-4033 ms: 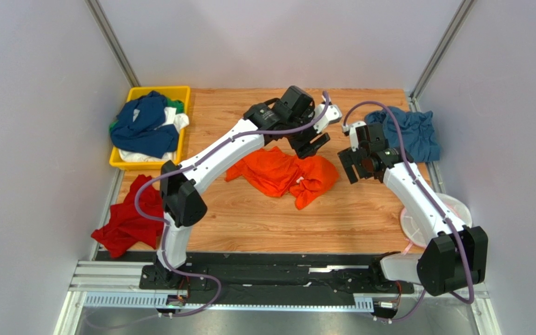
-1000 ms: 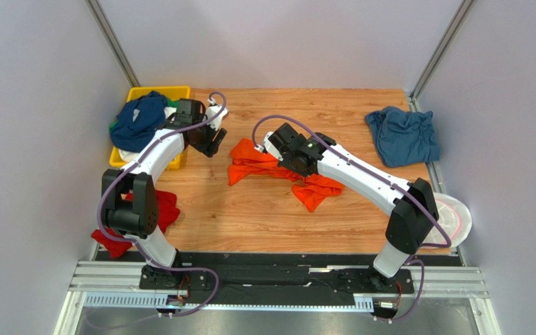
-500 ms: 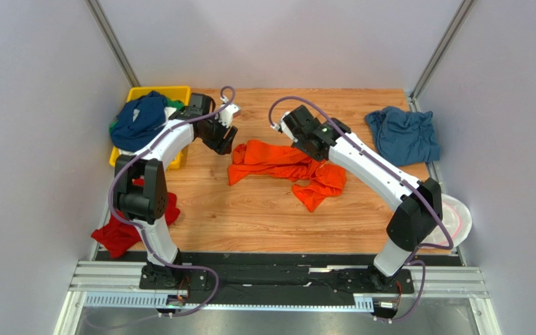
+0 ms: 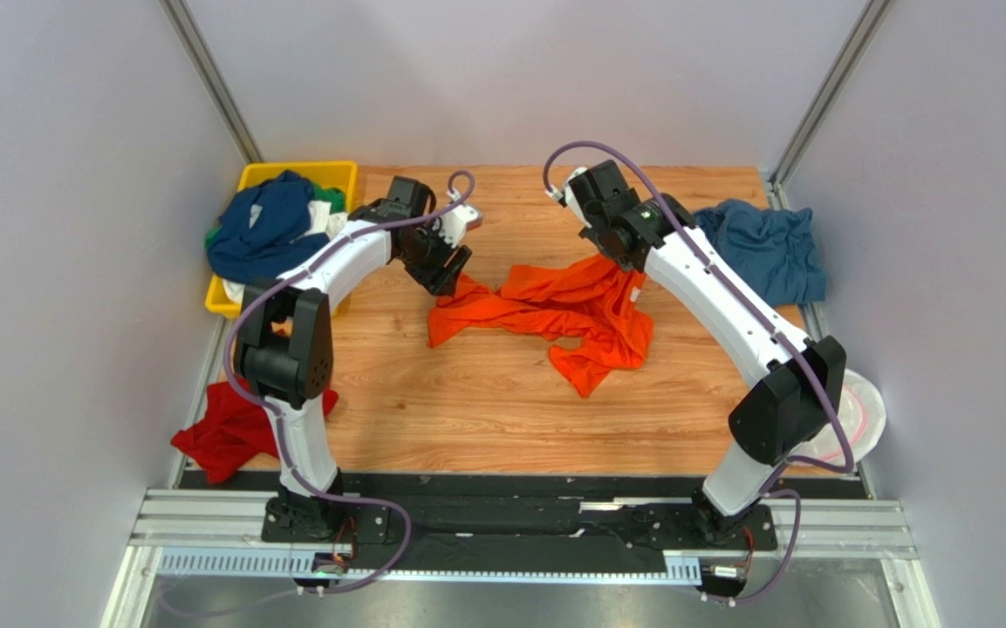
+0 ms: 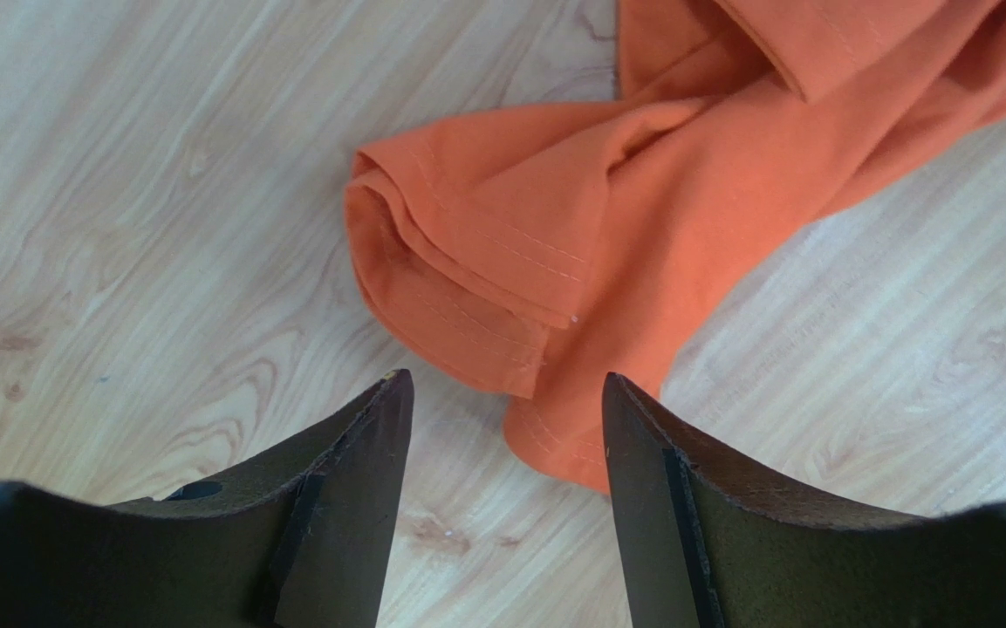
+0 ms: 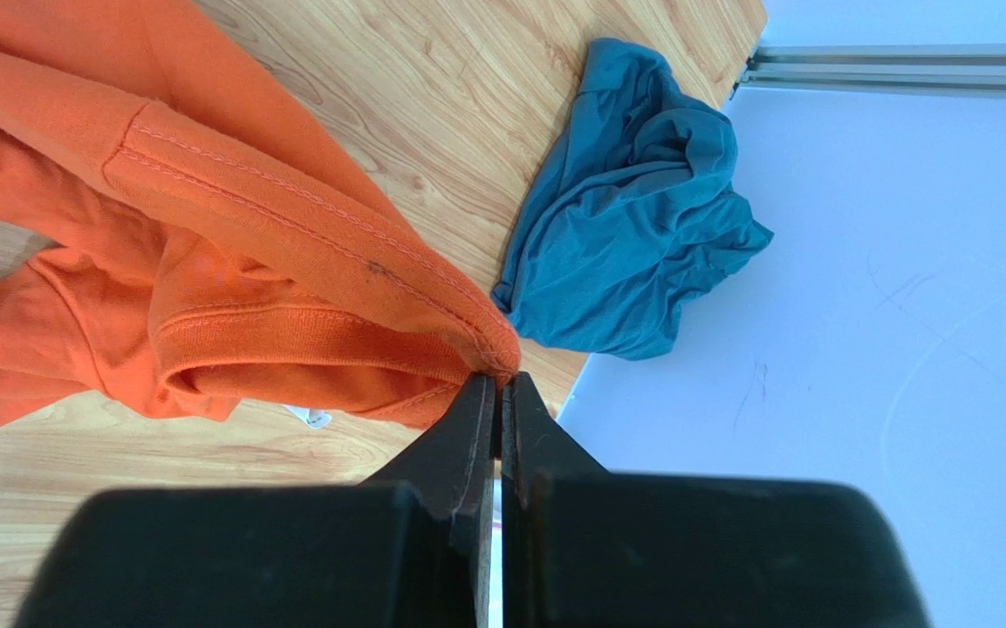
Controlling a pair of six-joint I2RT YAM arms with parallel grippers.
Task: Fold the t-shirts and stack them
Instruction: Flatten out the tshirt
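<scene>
The bright orange t-shirt (image 4: 560,304) lies stretched out in the middle of the wooden table. My right gripper (image 4: 622,258) is shut on its hem near the collar (image 6: 338,249), holding that end up at the back right; in the right wrist view the pinch sits at the fingertips (image 6: 501,382). My left gripper (image 4: 450,276) hovers open over the shirt's left end. In the left wrist view a folded sleeve corner (image 5: 495,288) lies just ahead of the open left gripper (image 5: 505,382), and nothing is between the fingers. A steel-blue t-shirt (image 4: 764,255) lies crumpled at the back right (image 6: 626,249).
A yellow tray (image 4: 341,172) at the back left holds a navy shirt (image 4: 265,229) with white and green ones under it. A red shirt (image 4: 235,421) hangs off the table's front left edge. A white-and-pink disc (image 4: 865,414) sits at the right edge.
My right gripper has carried the orange shirt's edge back and to the right, pulling the cloth out long. My left arm has swung right from the tray to the shirt's left end.
</scene>
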